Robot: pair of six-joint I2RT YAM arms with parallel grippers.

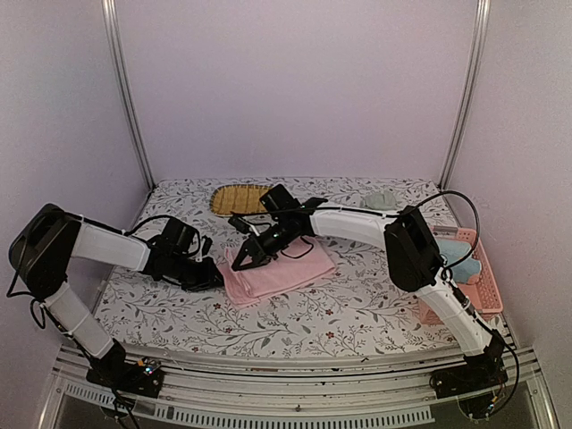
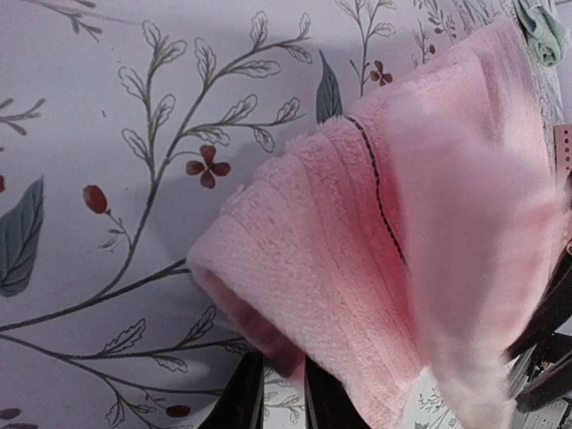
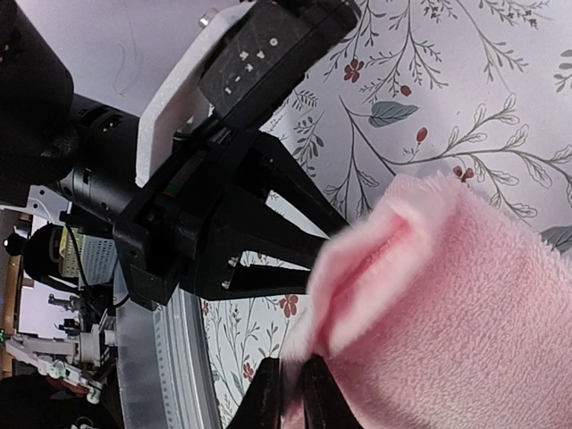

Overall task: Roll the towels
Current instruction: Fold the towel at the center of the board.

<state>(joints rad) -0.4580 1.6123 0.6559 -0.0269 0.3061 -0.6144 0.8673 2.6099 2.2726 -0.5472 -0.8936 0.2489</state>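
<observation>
**Item: three towels for rolling. State: begun, none finished.**

- Pink towel [image 1: 288, 273]: lies on the table [image 1: 357, 313] just in front of the woven mat [image 1: 238, 198], on the side toward the arm bases. It is folded flat over most of its length. Its left end is lifted and curled into a soft first turn. Judged an early stage, as no tight roll is formed.
- Green towel [image 1: 382, 198]: lies to the right of the mat, level with it, in a loose heap. It looks unrolled.
- Blue towel [image 1: 451, 266]: well to the right of the mat and nearer the bases, inside a pink basket [image 1: 483, 295]. The right arm partly hides it, so its state is unclear.

**Arms**

- Left gripper [image 1: 217, 275]: the forearm reaches in low from the left. The fingers are close together and appear to pinch the curled end of the pink towel from below.
- Right gripper [image 1: 241, 262]: the elbow is raised at the right and the forearm stretches across in front of the mat. The wrist tips down onto the same end. The fingers are almost together, with the raised fold at their tips, seemingly held.
</observation>
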